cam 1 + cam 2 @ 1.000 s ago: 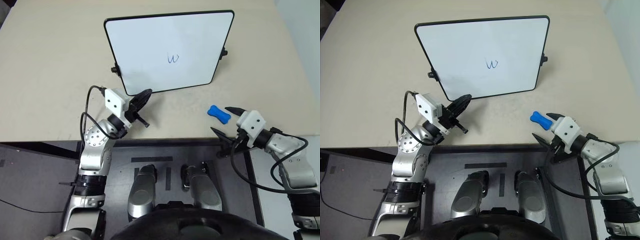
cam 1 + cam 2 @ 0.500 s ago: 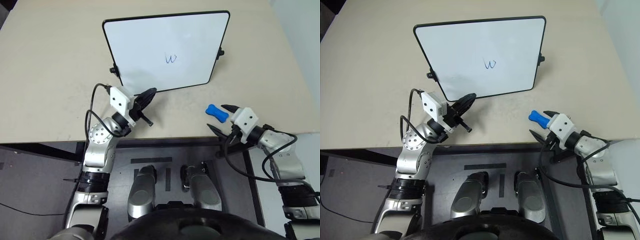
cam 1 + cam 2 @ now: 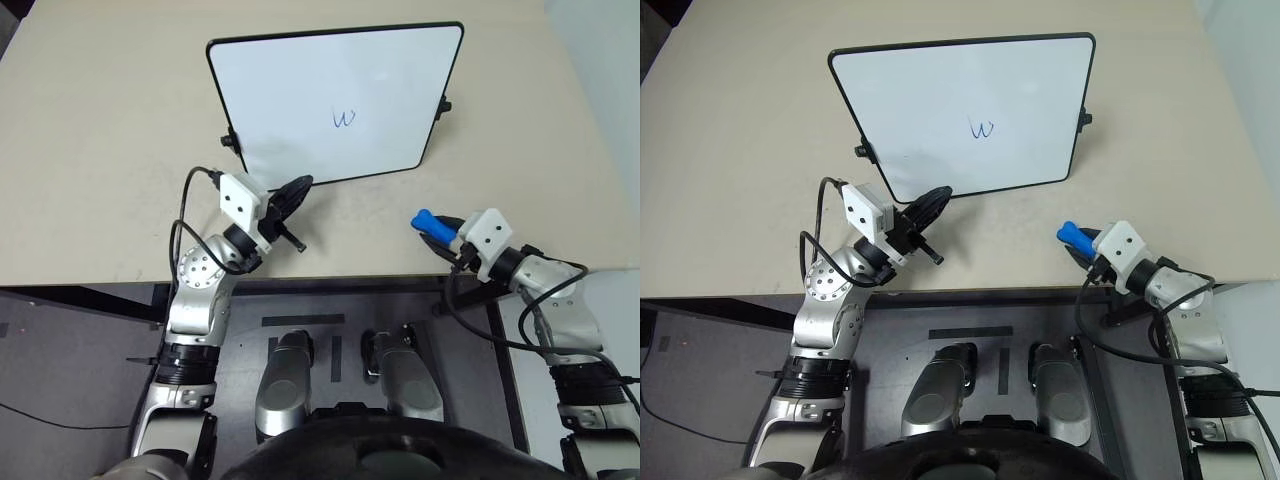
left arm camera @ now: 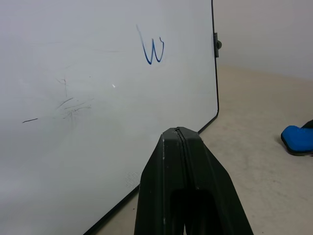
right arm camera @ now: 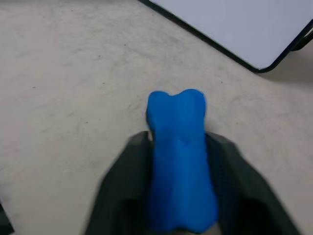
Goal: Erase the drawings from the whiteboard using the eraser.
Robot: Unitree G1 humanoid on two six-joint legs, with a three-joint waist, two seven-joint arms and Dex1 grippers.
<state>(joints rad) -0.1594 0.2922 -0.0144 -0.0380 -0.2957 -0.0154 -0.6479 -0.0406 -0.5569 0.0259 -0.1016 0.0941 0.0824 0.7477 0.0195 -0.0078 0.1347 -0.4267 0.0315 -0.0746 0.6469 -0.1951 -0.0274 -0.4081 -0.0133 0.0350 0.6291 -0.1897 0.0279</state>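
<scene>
The whiteboard stands tilted on the beige table, with a small blue "w" drawing right of its middle, also clear as the drawing in the left wrist view. My left gripper is shut, its tips just at the board's lower left edge. The blue bone-shaped eraser lies near the table's front right. My right gripper is closing on the eraser, which juts out past the fingertips at one end.
The table's front edge runs just below both grippers. Faint old smudges mark the board's lower left area. Open table surface lies left of the board.
My right gripper has moved forward around the eraser and is closing on it. The left gripper has stayed at the board's edge.
</scene>
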